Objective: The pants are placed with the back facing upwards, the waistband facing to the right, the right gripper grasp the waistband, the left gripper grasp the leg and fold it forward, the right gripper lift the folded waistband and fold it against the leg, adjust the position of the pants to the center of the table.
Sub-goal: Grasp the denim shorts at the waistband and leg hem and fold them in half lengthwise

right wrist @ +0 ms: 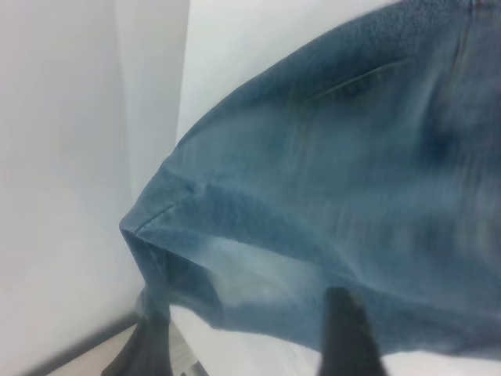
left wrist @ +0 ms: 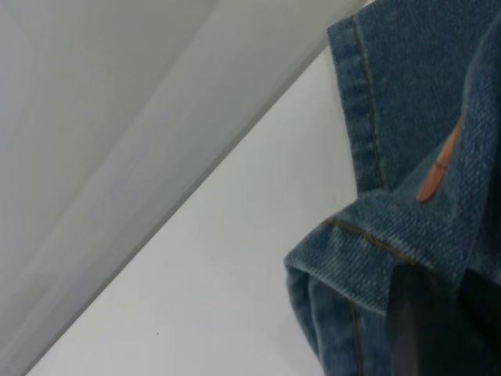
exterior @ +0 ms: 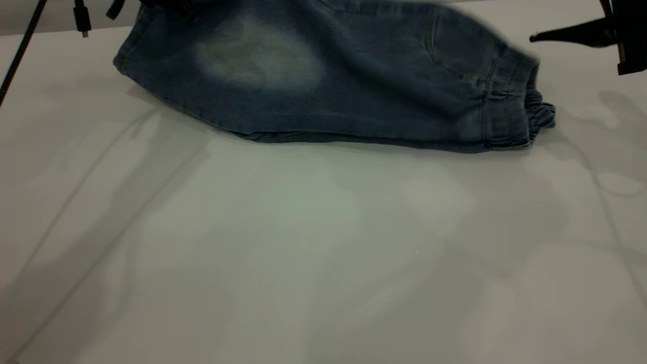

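Observation:
The blue denim pants [exterior: 323, 86] lie folded lengthwise at the far side of the white table [exterior: 323, 242]. Their elastic waistband [exterior: 510, 106] points right and the leg end [exterior: 131, 55] points left. In the left wrist view my left gripper [left wrist: 442, 317] is shut on the bunched hem of the leg [left wrist: 376, 251], and its dark body shows at the exterior view's top edge [exterior: 169, 6]. My right gripper [right wrist: 246, 338] is open, its fingers [right wrist: 348, 333] spread to the right of the pants [right wrist: 344, 180]. In the exterior view it hangs right of the waistband [exterior: 566, 35], apart from the cloth.
A dangling cable with a plug [exterior: 81, 20] and a slanted black cable [exterior: 17, 55] hang at the far left. The near half of the table is bare white surface.

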